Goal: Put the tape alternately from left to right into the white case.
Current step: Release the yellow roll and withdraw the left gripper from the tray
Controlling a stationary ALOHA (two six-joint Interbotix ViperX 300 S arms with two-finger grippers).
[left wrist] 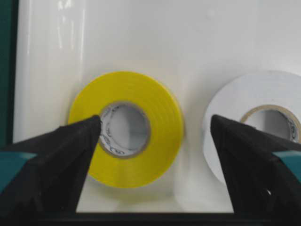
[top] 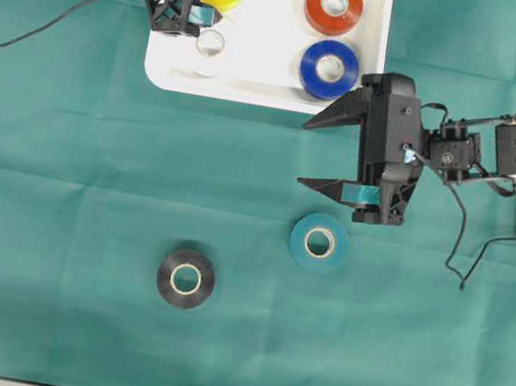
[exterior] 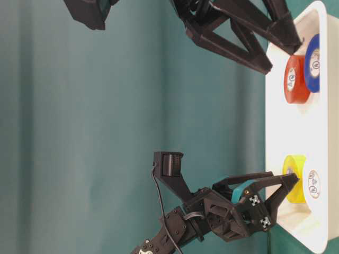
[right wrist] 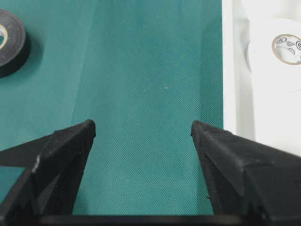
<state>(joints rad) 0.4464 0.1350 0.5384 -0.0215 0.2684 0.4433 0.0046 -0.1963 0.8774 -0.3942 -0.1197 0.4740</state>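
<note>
The left gripper (left wrist: 155,129) hangs over the near-left part of the large, shallow white plastic case (top: 258,74), its 2 black fingers (left wrist: 56,160) spread wide with nothing between them. Directly below, the glossy yellow tape roll (left wrist: 126,128) lies flat under its left fingertip, and the white tape roll (left wrist: 256,117) lies flat just beside it, under the right fingertip (the 2 rolls almost touch).

The right gripper (top: 316,151) hovers over the green cloth (top: 64,170) just outside the case's near edge, its jaws fully apart and empty. Beyond its upper finger, inside the case, sit the blue tape roll (top: 329,69) and, further back, the red-orange tape roll (top: 334,5). On the cloth just below its lower finger rests the teal tape roll (top: 319,242); the black tape roll (top: 186,278) lies further off, toward the left arm's side.
</note>
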